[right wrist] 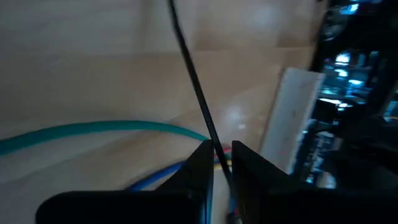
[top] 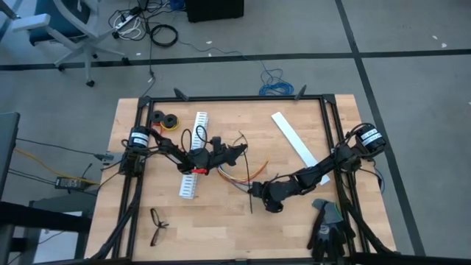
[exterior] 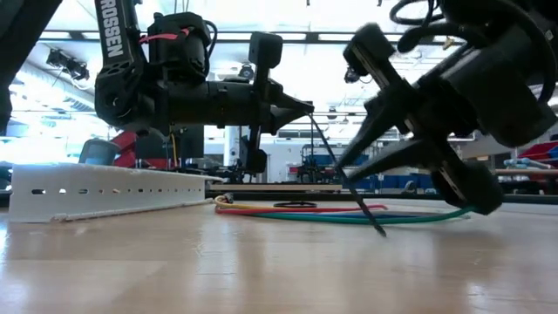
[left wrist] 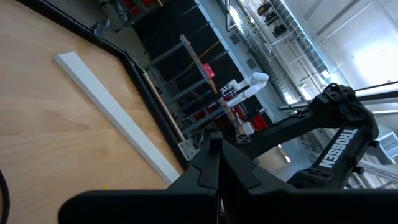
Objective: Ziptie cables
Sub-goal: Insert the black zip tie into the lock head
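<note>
The cables lie loose on the wooden table in a coloured bundle, also seen in the low view. A black ziptie slants from my left gripper down to the table, its lower tip just in front of the cables. My left gripper hovers level above the cables, shut on the ziptie's upper end. My right gripper comes in from the table's right, slanting down. It is still part open around the ziptie partway along, just above the cables. My left gripper pinches the ziptie's upper end at its fingertips, which point level toward the table's right. The ziptie hangs slanting down from them. My right gripper has the ziptie partway along between its two fingers. They slant down from the table's right and lie across the strip. The ziptie's lower tip reaches the table.
A white slotted strip lies under my left arm and a flat white strip at the far right. Tape rolls sit far left, eyeglasses near left and black gloves near right. A black frame borders the table.
</note>
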Controlling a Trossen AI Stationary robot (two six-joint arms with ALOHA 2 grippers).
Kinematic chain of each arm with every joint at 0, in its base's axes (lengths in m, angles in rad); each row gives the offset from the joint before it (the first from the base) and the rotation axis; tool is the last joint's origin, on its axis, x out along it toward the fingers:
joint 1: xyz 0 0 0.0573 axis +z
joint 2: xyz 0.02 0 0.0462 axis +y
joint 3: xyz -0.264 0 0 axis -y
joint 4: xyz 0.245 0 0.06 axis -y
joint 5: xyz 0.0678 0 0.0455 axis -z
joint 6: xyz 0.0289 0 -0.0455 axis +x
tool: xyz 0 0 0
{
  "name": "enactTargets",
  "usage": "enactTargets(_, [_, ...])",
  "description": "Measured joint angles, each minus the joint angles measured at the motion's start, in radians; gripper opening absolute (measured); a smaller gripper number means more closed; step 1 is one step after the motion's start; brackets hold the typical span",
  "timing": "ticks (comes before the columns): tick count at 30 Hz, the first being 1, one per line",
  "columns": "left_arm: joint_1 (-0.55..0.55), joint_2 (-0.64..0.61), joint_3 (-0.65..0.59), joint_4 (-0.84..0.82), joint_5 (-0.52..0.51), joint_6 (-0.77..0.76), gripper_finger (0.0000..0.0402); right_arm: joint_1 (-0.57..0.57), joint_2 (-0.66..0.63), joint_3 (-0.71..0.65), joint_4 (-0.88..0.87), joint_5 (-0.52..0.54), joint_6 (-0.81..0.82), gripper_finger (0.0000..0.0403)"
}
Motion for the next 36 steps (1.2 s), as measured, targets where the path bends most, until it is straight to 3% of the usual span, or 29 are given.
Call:
enactTargets(7, [0.004, 0.0, 0.0, 0.003, -0.001, -0.026, 0.0007, 0.0, 0.0, 0.0, -0.085, -0.057, 0.037, 0.0062])
enactTargets(12, [0.005, 0.0, 0.0, 0.011, -0.017, -0.026, 0.0007, 0.013, 0.0, 0.0, -0.039, -0.111, 0.043, 0.0058])
enactTargets(21, [0.002, 0.0, 0.017, 0.017, -0.022, 0.007, 0.0007, 0.01, 0.0, 0.0, -0.032, -0.124, 0.148, 0.0009])
enactTargets(30, [-0.054, 0.0, 0.03, 0.007, -0.007, 0.386, 0.0003, -0.001, -0.031, -0.007, -0.017, -0.102, 0.749, 0.0])
enactTargets(36, [-0.146, 0.0, 0.013, 0.009, -0.134, 0.624, 0.0002, -0.049, -0.102, -0.076, 0.061, -0.121, 1.007, 0.0])
